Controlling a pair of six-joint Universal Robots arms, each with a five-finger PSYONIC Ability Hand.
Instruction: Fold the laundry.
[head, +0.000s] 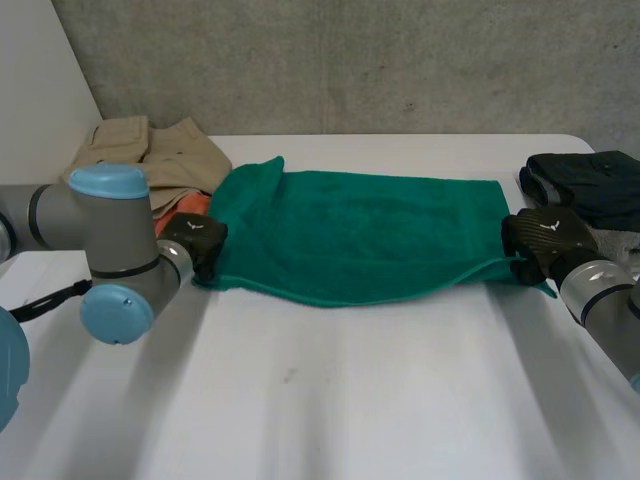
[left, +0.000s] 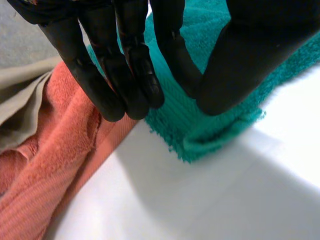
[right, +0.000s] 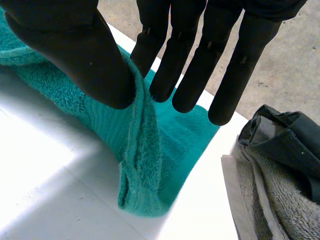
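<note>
Green terry towel (head: 360, 235) pinched at both near corners on white table (head: 350, 400).
Corners are clamped between thumb and fingers by left hand (head: 197, 240) and right hand (head: 545, 240), likely so the doubled edge can be lifted evenly for another fold.

Plain teal green all over the towel (head: 360, 235), finely ribbed near the hem. Matt black on the left robot hand (head: 200, 240) and the right robot hand (head: 545, 240). White with a few faint dark specks on the table (head: 350, 400). Salmon orange, ribbed, on the terry cloth (left: 55, 165). Sandy beige on the garment (head: 150, 150). Blue-black on the dark bundle (head: 590, 185), beside a pale grey pile cloth (right: 280, 200). Mottled grey on the wall (head: 350, 60). Grey with light-blue caps on the left arm (head: 100, 215).
</note>
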